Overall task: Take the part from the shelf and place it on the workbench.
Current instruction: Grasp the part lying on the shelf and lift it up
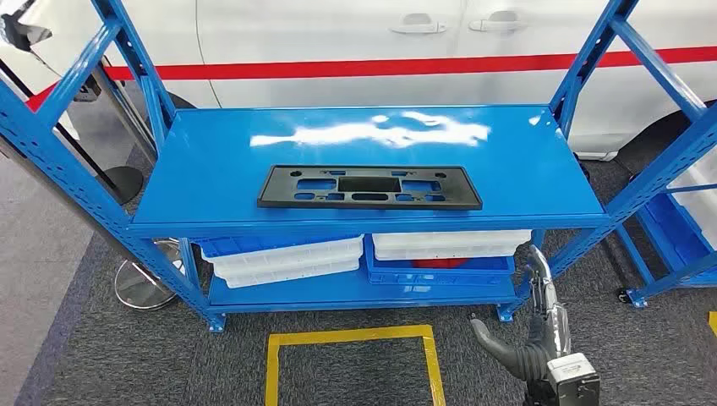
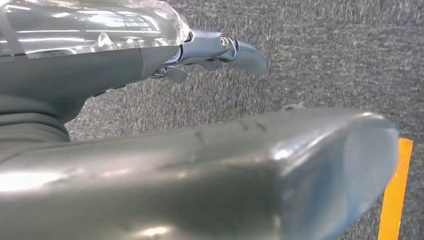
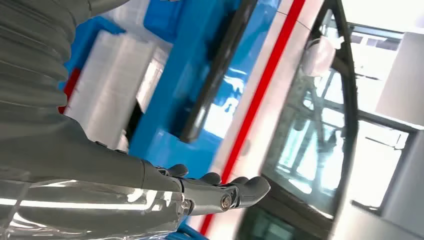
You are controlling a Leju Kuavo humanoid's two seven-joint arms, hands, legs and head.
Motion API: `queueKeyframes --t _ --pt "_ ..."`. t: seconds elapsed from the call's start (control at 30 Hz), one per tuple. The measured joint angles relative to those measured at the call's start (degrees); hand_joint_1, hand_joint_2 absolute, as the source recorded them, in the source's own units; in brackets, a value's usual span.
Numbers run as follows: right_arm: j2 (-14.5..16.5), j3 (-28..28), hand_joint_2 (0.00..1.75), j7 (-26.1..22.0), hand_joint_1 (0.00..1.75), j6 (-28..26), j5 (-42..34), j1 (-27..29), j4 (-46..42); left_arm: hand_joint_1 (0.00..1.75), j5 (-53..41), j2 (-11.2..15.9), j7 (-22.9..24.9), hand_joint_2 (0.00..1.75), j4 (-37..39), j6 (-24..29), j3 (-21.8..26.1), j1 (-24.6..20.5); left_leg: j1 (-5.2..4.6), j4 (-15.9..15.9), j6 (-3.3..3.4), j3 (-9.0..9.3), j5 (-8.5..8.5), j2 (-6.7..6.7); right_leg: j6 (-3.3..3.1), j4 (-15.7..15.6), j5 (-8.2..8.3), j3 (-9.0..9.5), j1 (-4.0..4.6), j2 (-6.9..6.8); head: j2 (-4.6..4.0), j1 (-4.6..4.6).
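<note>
A flat black plastic part [image 1: 369, 187] with several cut-outs lies near the front edge of the blue shelf's top board [image 1: 211, 161]. In the right wrist view the black part [image 3: 220, 65] appears as a dark strip on the blue shelf. My right hand [image 1: 545, 292] is raised in front of the shelf's lower right corner, below the top board, fingers extended and holding nothing; its fingers [image 3: 235, 190] are spread toward the shelf. My left hand [image 2: 220, 50] hangs over grey carpet with its fingers apart and nothing in it.
White trays [image 1: 287, 258] and a blue bin [image 1: 440, 269] fill the lower shelf. Blue uprights [image 1: 592, 59] flank the top board. A white car with a red barrier belt in front of it stands behind. Yellow tape [image 1: 351, 338] marks a square on the carpet.
</note>
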Motion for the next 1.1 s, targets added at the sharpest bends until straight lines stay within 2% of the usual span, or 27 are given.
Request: queueKeyframes --t 0.03,0.1,0.13,0.2,0.27,0.33,0.4,0.47,0.57,0.6,0.63,0.67,0.73,0.77,0.8,0.87,0.93,1.0,1.07,1.1 --pt "-0.2 0.3 1.75 -0.1 0.0 -0.4 0.6 0.2 -0.7 0.0 0.0 0.0 0.0 0.0 0.1 0.0 -0.1 0.0 -0.04 0.0 0.0 -0.01 -0.01 0.0 0.0 2.0 -0.62 -0.97 0.0 0.0 0.0 0.0" --pt "-0.9 1.2 1.75 -0.6 0.0 -1.6 2.5 0.6 -2.9 0.0 0.2 -0.1 0.0 0.0 0.2 0.0 -0.3 0.0 -0.1 0.1 -0.04 0.02 -0.05 -0.03 -0.07 4.7 -0.77 -2.42 -0.01 -0.02 0.0 0.0" --pt "-1.3 1.8 1.75 -1.0 0.0 -2.2 3.7 0.9 -4.4 0.0 0.3 -0.2 0.0 0.0 0.3 0.0 -0.5 0.0 -0.11 0.1 -0.13 0.08 -0.12 -0.07 -0.15 4.1 0.35 -2.18 -0.02 -0.02 0.0 0.0" --pt "-2.0 3.0 1.75 -1.5 0.0 -3.0 6.3 1.2 -7.6 0.0 0.5 -0.6 0.0 0.0 0.5 0.0 -0.9 -0.1 -0.11 0.4 -0.47 0.25 -0.42 -0.18 -0.52 -3.3 4.46 1.24 -0.01 -0.04 0.0 0.0" --pt "-2.7 4.4 1.75 -1.9 0.0 -3.1 8.7 1.4 -10.5 0.0 0.6 -0.8 -0.1 0.0 0.6 0.0 -1.3 -0.3 -0.3 0.9 -1.04 0.17 -0.88 -0.26 -0.96 -9.8 6.71 4.26 0.21 -0.03 0.0 0.0" --pt "-3.6 5.8 1.75 -1.9 0.0 -2.1 10.4 1.4 -12.2 0.0 0.7 -0.9 -0.1 0.0 0.8 0.0 -1.6 -0.5 -0.41 1.1 -1.66 0.01 -1.13 -0.28 -1.35 -11.0 6.71 4.73 0.46 0.04 0.0 0.0" --pt "-4.2 7.2 1.75 -1.5 0.0 -0.8 12.2 1.1 -12.8 0.0 0.7 -0.9 -0.1 0.0 0.9 0.0 -2.0 -0.7 -0.34 1.3 -2.34 0.03 -1.43 -0.27 -1.9 -11.3 6.86 4.77 0.29 0.04 0.0 0.0" --pt "-4.5 8.3 1.75 -0.9 0.0 -0.7 15.0 0.6 -12.9 0.0 0.7 -0.9 -0.2 0.0 1.0 0.0 -2.4 -0.9 -0.15 4.3 -3.21 -1.17 -3.47 -0.22 -2.47 -11.6 7.0 4.89 -0.07 -0.12 0.0 -0.01" --pt "-4.5 10.0 1.75 0.4 0.0 -2.8 20.2 -0.2 -12.5 0.0 0.6 -1.0 -0.3 0.0 1.2 0.0 -2.7 -1.0 0.67 15.3 -4.42 -6.44 -8.68 -0.17 -2.79 -11.6 6.95 4.82 -0.19 -0.35 0.0 0.0" --pt "-4.5 10.5 1.75 0.9 0.0 -3.7 22.1 -0.5 -12.3 0.0 0.6 -1.0 -0.3 0.0 1.2 0.0 -2.8 -1.0 0.92 17.5 -4.7 -7.61 -9.0 -0.16 -2.78 -11.6 6.93 4.82 -0.21 -0.37 0.0 0.0" --pt "-4.4 11.0 1.75 1.4 0.0 -4.6 23.9 -0.7 -12.0 0.0 0.6 -1.0 -0.3 0.0 1.3 0.0 -2.9 -0.9 1.11 17.5 -4.89 -7.75 -8.18 -0.15 -2.74 -11.6 6.9 4.87 -0.25 -0.37 0.0 0.0" --pt "-4.3 11.5 1.75 1.9 0.0 -5.5 25.8 -0.9 -11.8 0.0 0.5 -1.0 -0.3 0.0 1.3 0.0 -3.0 -0.9 1.27 15.0 -5.0 -6.71 -6.27 -0.14 -2.65 -11.6 6.84 4.99 -0.32 -0.36 0.0 0.0" --pt "-4.1 12.2 1.75 2.9 0.0 -7.2 29.5 -1.5 -11.4 0.0 0.4 -1.0 -0.3 0.0 1.3 0.0 -3.2 -1.0 1.37 6.9 -4.92 -2.96 -2.25 -0.09 -2.28 -11.5 6.67 5.3 -0.4 -0.33 0.0 0.0" --pt "-3.9 12.5 1.75 3.4 0.0 -8.0 31.3 -1.8 -11.2 0.0 0.4 -1.0 -0.3 0.0 1.4 0.0 -3.3 -1.0 1.26 3.6 -4.61 -1.51 -1.07 -0.1 -1.98 -11.5 6.61 5.39 -0.37 -0.29 0.0 0.0" --pt "-3.6 12.7 1.75 4.0 0.0 -8.7 33.3 -2.1 -10.9 0.0 0.3 -1.0 -0.3 0.0 1.4 0.0 -3.5 -1.1 1.12 1.8 -4.26 -0.75 -0.65 -0.11 -1.62 -11.5 6.61 5.4 -0.32 -0.27 0.0 0.0" --pt "-3.0 13.2 1.75 5.2 0.0 -9.9 37.3 -2.6 -10.3 0.0 0.1 -1.0 -0.3 0.0 1.5 0.0 -3.8 -1.1 0.81 1.2 -3.36 -0.65 -0.6 -0.18 -0.84 -11.6 6.76 5.37 -0.23 -0.23 0.0 0.0" --pt "-2.3 13.7 1.75 6.4 0.0 -11.0 41.3 -3.3 -9.6 0.0 -0.1 -1.1 -0.2 0.0 1.5 0.0 -4.0 -1.1 0.96 0.8 -2.42 -0.53 -0.24 -0.16 -0.23 -11.1 6.28 5.18 -0.32 -0.21 0.0 0.01" --pt "-1.8 14.1 1.75 7.7 0.0 -12.0 45.3 -4.0 -8.7 0.0 -0.2 -1.2 -0.2 0.0 1.6 0.0 -4.2 -1.2 1.04 0.3 -1.54 -0.47 0.15 -0.1 -0.05 -6.9 3.6 3.22 -0.4 -0.14 0.0 0.01" --pt "-1.2 14.5 1.75 9.3 0.0 -12.9 49.1 -4.8 -7.3 0.0 -0.4 -1.3 0.0 0.0 1.6 0.0 -4.3 -1.3 0.7 0.3 -1.15 -0.63 0.18 -0.08 -0.09 0.9 0.02 -0.56 -0.31 -0.11 0.0 0.0" --pt "-0.9 14.8 1.75 10.1 0.0 -13.3 50.9 -5.2 -6.5 0.0 -0.4 -1.3 0.1 0.0 1.6 0.0 -4.5 -1.3 0.5 0.3 -1.08 -0.66 0.17 -0.11 -0.14 3.9 -0.79 -2.05 -0.23 -0.11 0.0 0.0"
